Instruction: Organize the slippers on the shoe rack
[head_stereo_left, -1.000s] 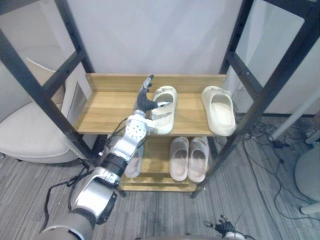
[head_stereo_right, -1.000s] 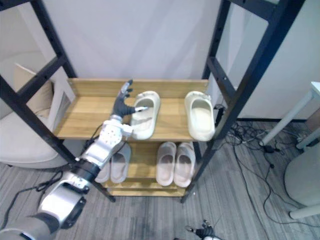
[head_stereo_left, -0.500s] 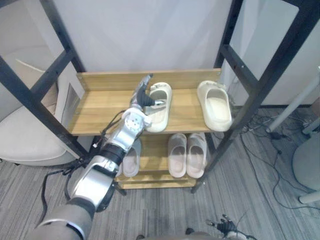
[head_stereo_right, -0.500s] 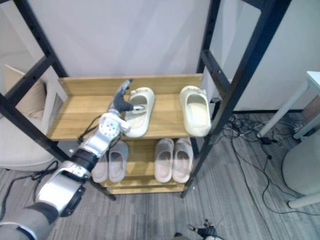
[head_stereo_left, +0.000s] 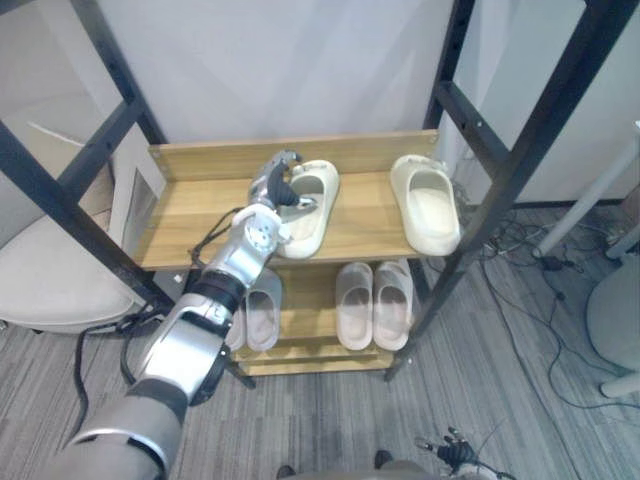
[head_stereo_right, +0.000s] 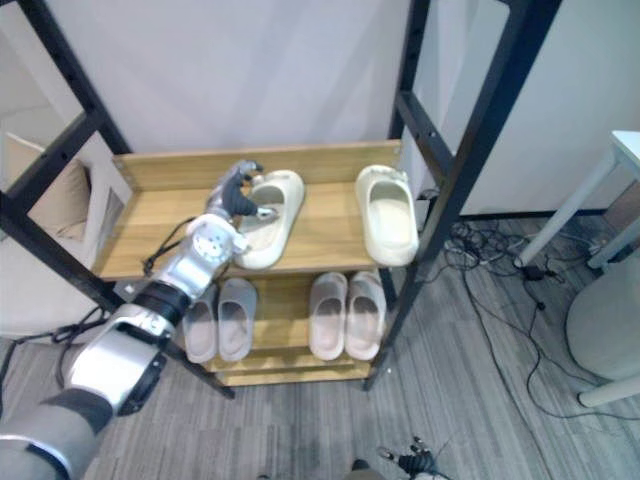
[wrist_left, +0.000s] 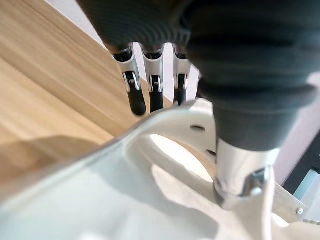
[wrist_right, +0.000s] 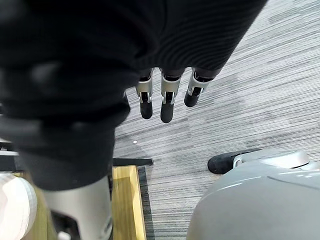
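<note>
My left hand (head_stereo_left: 268, 190) has its fingers (wrist_left: 136, 100) closing over the rim of the cream slipper (head_stereo_left: 308, 222) on the shoe rack's upper shelf (head_stereo_left: 195, 220), the other cream slipper (head_stereo_left: 427, 210) well apart.

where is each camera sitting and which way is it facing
Left eye view: on the head, looking down at the shoe rack; the left arm reaches in, left hand on a cream slipper.
Right eye view: beside it, same scene, slightly offset.
Left wrist view: on the left wrist, looking along the fingers and thumb closing on that slipper's rim.
Right wrist view: on the right wrist, facing the grey floor past the open right hand.
Shared: eye views and left wrist view show that grip.
</note>
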